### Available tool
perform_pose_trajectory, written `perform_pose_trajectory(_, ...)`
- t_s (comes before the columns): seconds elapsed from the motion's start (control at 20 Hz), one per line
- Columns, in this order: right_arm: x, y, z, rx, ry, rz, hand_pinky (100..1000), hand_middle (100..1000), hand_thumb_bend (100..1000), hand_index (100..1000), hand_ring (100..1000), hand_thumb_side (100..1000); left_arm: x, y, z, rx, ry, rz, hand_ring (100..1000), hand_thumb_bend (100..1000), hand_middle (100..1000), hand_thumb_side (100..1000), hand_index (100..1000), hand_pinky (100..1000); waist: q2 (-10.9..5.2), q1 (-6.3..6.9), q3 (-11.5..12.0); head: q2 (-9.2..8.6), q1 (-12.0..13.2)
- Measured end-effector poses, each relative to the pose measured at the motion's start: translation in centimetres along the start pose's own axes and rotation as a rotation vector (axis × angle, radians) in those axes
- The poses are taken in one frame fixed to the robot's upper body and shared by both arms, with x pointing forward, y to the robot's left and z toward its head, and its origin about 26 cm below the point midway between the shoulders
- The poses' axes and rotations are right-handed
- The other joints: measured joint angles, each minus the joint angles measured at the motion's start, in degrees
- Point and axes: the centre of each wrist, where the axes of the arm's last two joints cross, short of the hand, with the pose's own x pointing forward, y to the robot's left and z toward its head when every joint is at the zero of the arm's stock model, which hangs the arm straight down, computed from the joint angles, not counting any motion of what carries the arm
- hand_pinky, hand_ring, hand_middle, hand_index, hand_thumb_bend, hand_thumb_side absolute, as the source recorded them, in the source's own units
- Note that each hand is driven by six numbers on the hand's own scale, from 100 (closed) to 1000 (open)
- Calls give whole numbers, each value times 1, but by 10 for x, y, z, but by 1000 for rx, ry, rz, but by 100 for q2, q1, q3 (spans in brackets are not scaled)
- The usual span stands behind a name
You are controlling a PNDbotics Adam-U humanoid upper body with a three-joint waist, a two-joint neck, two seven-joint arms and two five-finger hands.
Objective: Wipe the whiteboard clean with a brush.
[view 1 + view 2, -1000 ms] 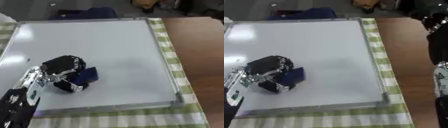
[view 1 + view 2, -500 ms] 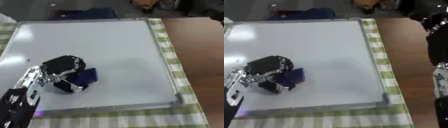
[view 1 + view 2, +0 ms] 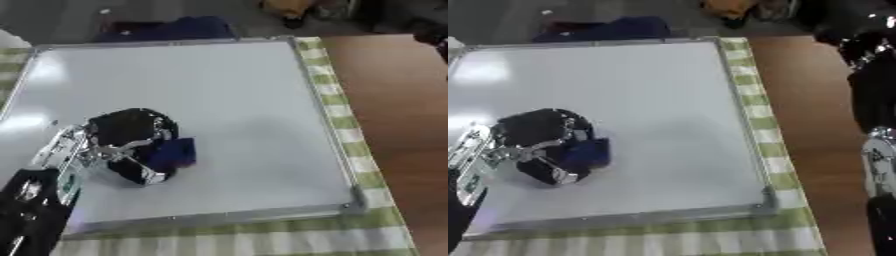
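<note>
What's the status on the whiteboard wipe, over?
Left hand shut on blue brush, pressed on whiteboard. Right hand at the right edge. Board looks clean, nothing in the way.

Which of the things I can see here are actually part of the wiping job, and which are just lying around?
Part of the job:
- whiteboard, lying flat
- blue brush, on the board
- left robot hand, fingers curled round the brush

Just lying about:
- green checked cloth under the board
- wooden table at the right
- dark blue thing beyond the board's far edge
- right arm, idle at the right edge

One whiteboard [image 3: 201, 90], one blue brush [image 3: 173, 152], two robot hands [image 3: 131, 145], one checked cloth [image 3: 350, 135].
</note>
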Motion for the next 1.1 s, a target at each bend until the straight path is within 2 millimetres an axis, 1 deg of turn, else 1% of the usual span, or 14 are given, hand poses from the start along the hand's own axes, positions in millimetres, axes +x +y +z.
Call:
perform_pose_trajectory(0.15, 0, 0, 0, 1, 0, 0, 749, 515, 212, 591, 640, 1000, -1, 1, -1, -7, -6, -16, 763, 408, 633, 543, 100, 730, 3, 1, -11, -3, 0)
perform_pose_trajectory(0.35, 0, 0, 0, 3, -3, 0, 750, 515, 211, 591, 640, 1000, -2, 1, -1, -14, -11, -27, 747, 403, 588, 543, 100, 720, 9, 10, -12, -6, -1)
perform_pose_trajectory(0.5, 0, 0, 0, 3, -4, 0, 751, 515, 211, 591, 641, 1000, -2, 0, -2, -17, -13, -31, 723, 365, 524, 542, 100, 710, 12, 14, -12, -22, -1)
perform_pose_trajectory(0.6, 0, 0, -1, 4, -4, 0, 752, 514, 212, 591, 641, 1000, -2, 0, -2, -18, -14, -32, 710, 336, 499, 535, 100, 703, 12, 14, -12, -25, -2)
perform_pose_trajectory(0.9, 0, 0, -1, 5, -2, 0, 754, 515, 209, 592, 642, 1000, -3, -1, -1, -10, -18, -24, 676, 267, 459, 520, 100, 689, 12, 14, -13, -52, -2)
perform_pose_trajectory(1.1, 0, 0, -1, 5, -2, 0, 755, 515, 209, 592, 643, 1000, -2, -1, -1, -1, -20, -15, 658, 252, 440, 511, 100, 683, 11, 14, -13, -53, -2)
